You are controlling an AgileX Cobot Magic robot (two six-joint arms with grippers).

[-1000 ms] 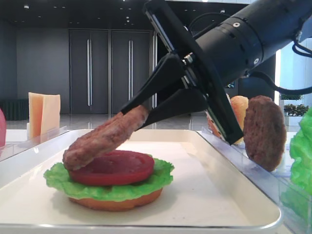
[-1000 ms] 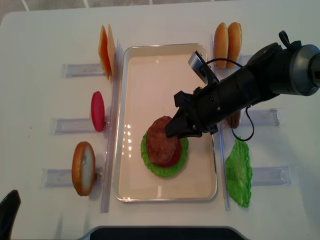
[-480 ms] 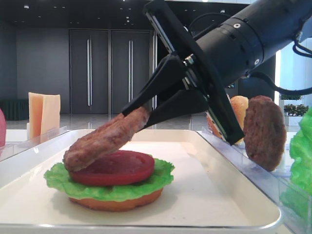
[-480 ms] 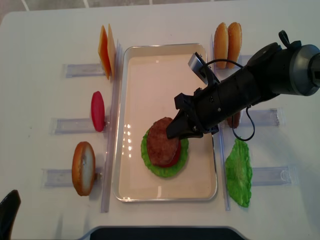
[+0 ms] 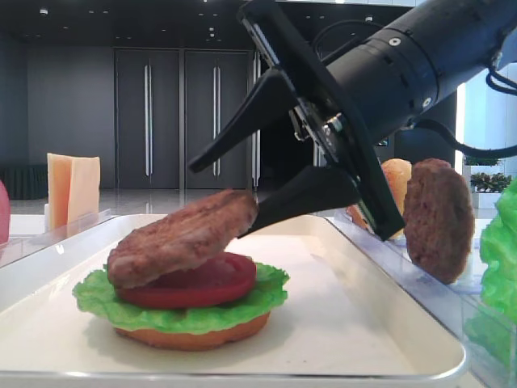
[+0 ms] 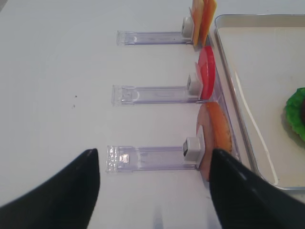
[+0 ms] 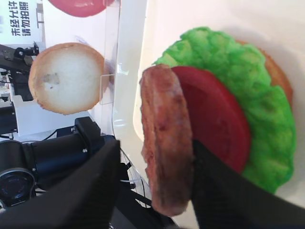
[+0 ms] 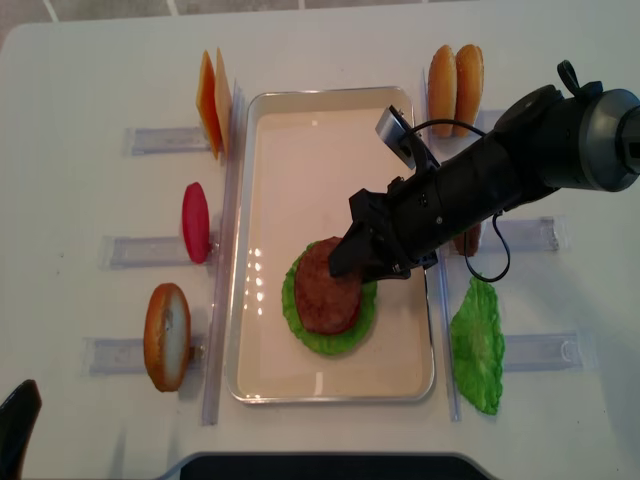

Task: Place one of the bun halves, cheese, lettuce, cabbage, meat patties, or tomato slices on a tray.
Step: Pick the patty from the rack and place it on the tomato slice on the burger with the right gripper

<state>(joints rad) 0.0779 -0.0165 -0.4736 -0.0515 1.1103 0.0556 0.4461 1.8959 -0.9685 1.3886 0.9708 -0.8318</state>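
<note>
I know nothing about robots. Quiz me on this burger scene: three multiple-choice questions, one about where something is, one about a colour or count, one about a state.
1. Where is the patty by the right gripper?
A. On the tomato slice, tilted
B. In a side rack
C. On the bare tray

2. What colour is the layer under the tomato slice?
A. Yellow
B. Green
C. White

3. How do the right gripper's jaws stand?
A. Clamped on the patty
B. Spread apart
C. Out of sight

Answers: 1 A, its low edge rests on the tomato while the other edge leans on the lower finger. 2 B, ruffled lettuce lies beneath. 3 B, the upper finger stands clear above the patty.
</note>
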